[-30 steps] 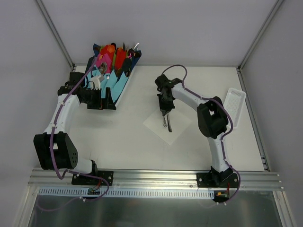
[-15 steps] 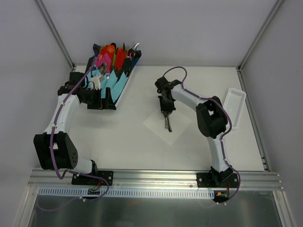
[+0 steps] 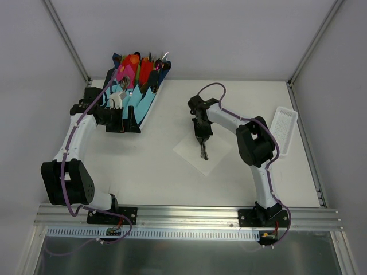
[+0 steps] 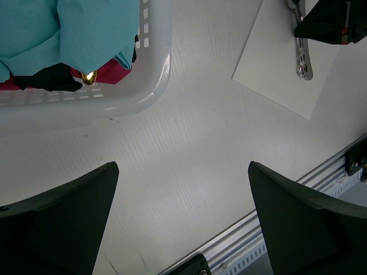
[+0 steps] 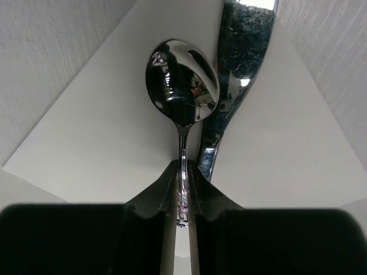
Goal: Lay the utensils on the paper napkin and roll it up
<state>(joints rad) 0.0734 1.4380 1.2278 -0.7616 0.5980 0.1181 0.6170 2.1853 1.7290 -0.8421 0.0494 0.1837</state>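
The white paper napkin point(image 3: 186, 150) lies flat in the middle of the table. Two utensils lie on it side by side, a shiny spoon point(image 5: 182, 80) and a second broad shiny piece point(image 5: 241, 63); in the top view they show as dark sticks point(image 3: 202, 151). My right gripper point(image 5: 182, 172) stands low over the napkin point(image 5: 114, 143). Its jaws are barely parted, with the spoon's handle between them and a thin gap on each side. My left gripper point(image 4: 183, 217) is wide open over bare table beside the basket, with nothing in it.
A white basket point(image 4: 155, 74) with light-blue, pink and red napkin bundles point(image 3: 137, 80) stands at the back left, next to my left gripper point(image 3: 129, 121). A white ribbed tray point(image 3: 284, 129) lies at the right edge. The metal rail point(image 3: 183, 217) runs along the near edge.
The right gripper's jaws have parted slightly around the spoon's handle and the right arm has shifted a little. The left arm has not moved.
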